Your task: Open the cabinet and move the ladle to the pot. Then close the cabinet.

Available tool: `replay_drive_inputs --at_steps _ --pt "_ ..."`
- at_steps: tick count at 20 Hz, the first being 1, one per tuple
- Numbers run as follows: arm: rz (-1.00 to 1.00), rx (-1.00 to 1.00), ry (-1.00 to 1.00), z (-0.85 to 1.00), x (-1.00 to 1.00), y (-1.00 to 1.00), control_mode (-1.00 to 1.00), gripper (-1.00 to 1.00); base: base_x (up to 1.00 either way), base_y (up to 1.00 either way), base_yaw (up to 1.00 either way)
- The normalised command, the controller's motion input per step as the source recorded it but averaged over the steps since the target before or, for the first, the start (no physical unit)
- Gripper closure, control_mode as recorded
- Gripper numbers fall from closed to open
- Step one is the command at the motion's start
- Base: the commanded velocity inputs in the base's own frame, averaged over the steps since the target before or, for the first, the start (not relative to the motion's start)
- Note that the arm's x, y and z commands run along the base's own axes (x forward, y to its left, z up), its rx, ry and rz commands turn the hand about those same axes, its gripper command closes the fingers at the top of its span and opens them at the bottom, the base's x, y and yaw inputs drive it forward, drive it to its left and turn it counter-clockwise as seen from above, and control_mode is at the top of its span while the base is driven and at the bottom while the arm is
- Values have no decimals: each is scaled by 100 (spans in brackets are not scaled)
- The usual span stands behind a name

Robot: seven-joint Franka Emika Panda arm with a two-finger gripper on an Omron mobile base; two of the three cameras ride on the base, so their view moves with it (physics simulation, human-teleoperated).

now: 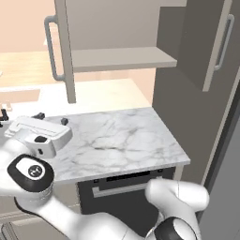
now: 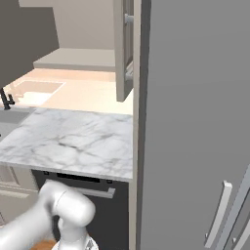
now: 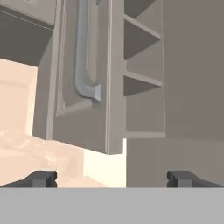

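The cabinet stands with both doors swung open. Its left door (image 1: 65, 51) is edge-on with a silver bar handle (image 1: 50, 47), and its right door (image 1: 213, 42) hangs open at the right. The inner shelf (image 1: 123, 58) is bare where it shows. My gripper (image 1: 51, 118) hovers low over the counter's left end, below and left of the left door, open and empty. In the hand view the gripper (image 3: 112, 178) looks up at the left door (image 3: 87, 118), its handle (image 3: 83, 65) and the shelves (image 3: 142, 78). The ladle and the pot are out of view.
A white marble counter (image 1: 122, 136) lies under the cabinet, with a dark oven front (image 1: 126, 185) below it. A tall dark grey unit (image 2: 195, 122) walls off the right side. A dark faucet (image 2: 6, 100) and sink (image 2: 10, 122) sit at the left.
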Motion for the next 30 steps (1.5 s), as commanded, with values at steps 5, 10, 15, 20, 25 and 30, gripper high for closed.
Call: replay_drive_inputs --at_steps 5,10,15,20,25,30 --pt "-24 0 -14 9 61 47 -100 -100 0 0 0" --pt "-22 0 -12 3 70 20 -100 -100 0 0 0" --pt "-17 0 -10 10 63 -3 -100 -100 0 0 0" --pt "-12 0 -7 25 54 -16 -100 -100 0 0 0" --pt "-10 0 -3 25 47 -21 -100 -100 0 0 0" --pt "-6 0 0 34 20 -50 -100 -100 0 0 0"
